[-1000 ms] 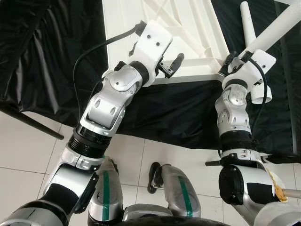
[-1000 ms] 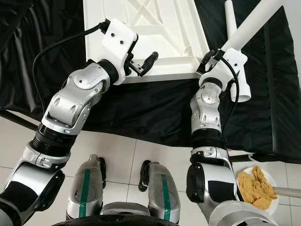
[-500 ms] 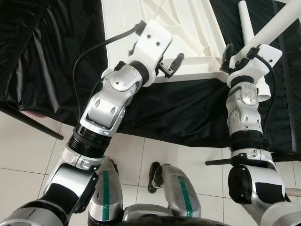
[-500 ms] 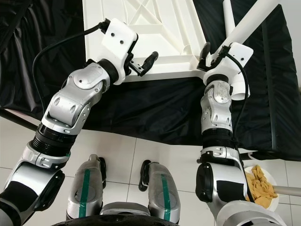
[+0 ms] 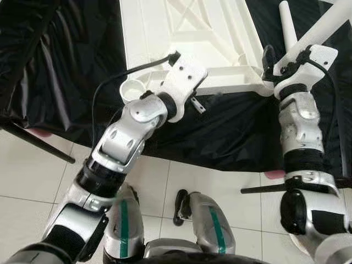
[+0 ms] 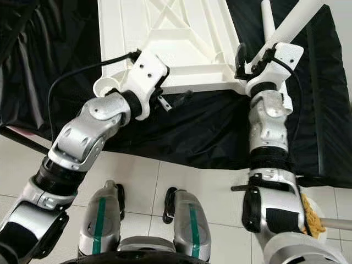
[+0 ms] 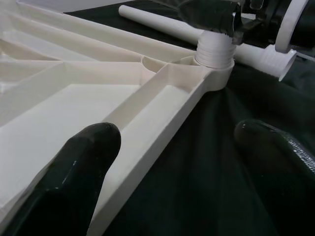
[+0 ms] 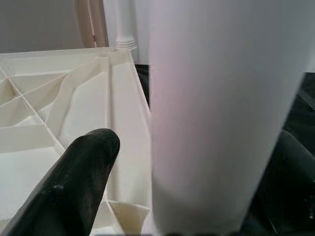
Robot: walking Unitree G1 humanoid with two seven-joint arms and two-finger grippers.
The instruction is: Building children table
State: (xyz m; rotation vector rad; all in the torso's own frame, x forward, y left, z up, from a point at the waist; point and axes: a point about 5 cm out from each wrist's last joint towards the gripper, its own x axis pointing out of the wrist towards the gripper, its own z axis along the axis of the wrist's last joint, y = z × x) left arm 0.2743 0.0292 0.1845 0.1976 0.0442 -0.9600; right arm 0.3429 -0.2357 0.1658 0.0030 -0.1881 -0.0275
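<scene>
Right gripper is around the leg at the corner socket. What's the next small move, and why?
Probably twist the leg further into the socket: the right gripper is open around it, its threaded end sits in the tabletop's corner, and threads show above the rim.

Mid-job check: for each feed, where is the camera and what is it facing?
Left and right eye views: on the head, looking down at the upturned white tabletop on black cloth; both arms and legs show.
Left wrist view: along the left claw, open, over the tabletop's near edge, facing the corner socket.
Right wrist view: along the right claw, open around the white table leg.
Shared: the left wrist and eye views both show the leg entering the socket.
</scene>
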